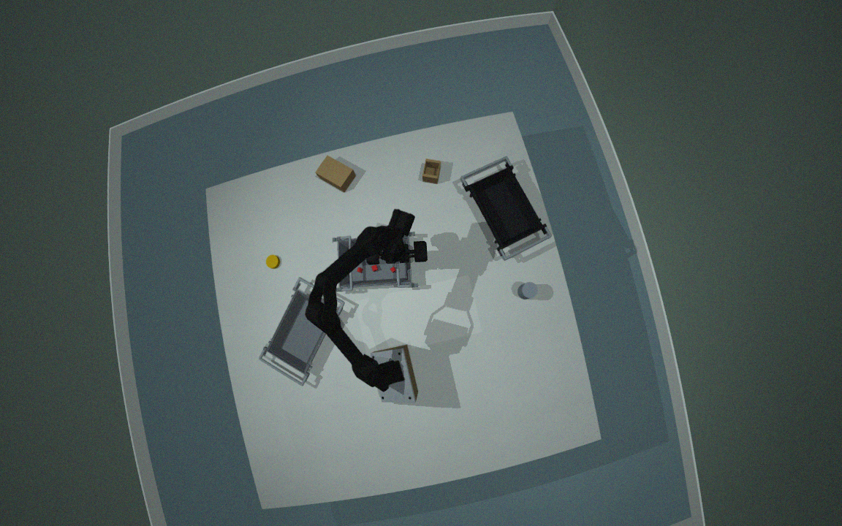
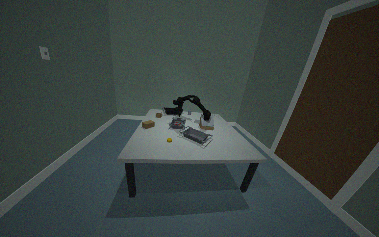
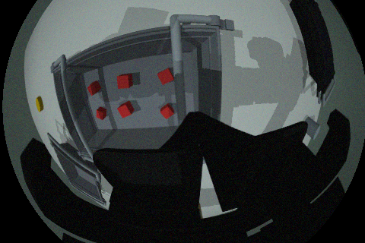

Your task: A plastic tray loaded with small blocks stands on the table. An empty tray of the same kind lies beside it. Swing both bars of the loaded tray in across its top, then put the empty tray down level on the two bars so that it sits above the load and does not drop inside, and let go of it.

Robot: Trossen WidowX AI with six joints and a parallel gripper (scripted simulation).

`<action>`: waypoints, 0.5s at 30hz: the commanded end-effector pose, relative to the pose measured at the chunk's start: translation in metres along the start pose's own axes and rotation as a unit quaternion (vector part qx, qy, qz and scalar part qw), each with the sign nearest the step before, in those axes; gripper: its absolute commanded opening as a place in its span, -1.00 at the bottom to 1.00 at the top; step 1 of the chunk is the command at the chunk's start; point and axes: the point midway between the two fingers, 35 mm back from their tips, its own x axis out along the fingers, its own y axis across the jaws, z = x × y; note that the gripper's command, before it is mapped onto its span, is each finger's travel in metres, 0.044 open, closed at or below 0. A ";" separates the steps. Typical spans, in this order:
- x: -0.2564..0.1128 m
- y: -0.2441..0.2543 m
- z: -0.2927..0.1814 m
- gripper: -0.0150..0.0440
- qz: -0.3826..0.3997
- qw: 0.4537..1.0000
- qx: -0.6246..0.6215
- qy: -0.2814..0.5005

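Observation:
The loaded grey tray (image 1: 378,267) holds several red blocks (image 3: 129,96) and stands mid-table; it also shows in the side view (image 2: 176,123). In the wrist view one wire bar (image 3: 178,68) lies across the tray's top near its right end. The other bar (image 3: 68,102) lies across the top near the left end. My gripper (image 3: 194,117) hangs just above the tray's right end, close to the swung-in bar there, shut with nothing between the fingers. The empty grey tray (image 1: 296,330) lies to the left of the arm's base, partly under the arm.
A dark tray (image 1: 506,206) lies at the back right. A brown box (image 1: 335,172) and a small open box (image 1: 431,170) stand at the back. A yellow disc (image 1: 271,261) lies left, a grey cylinder (image 1: 527,289) right. The arm's base (image 1: 395,374) is in front.

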 end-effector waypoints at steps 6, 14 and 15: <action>0.000 0.000 0.000 -0.49 0.000 1.000 0.000 0.000; 0.000 0.000 0.000 -0.49 0.000 1.000 0.000 0.000; 0.000 0.000 0.000 -0.49 0.000 1.000 0.000 0.000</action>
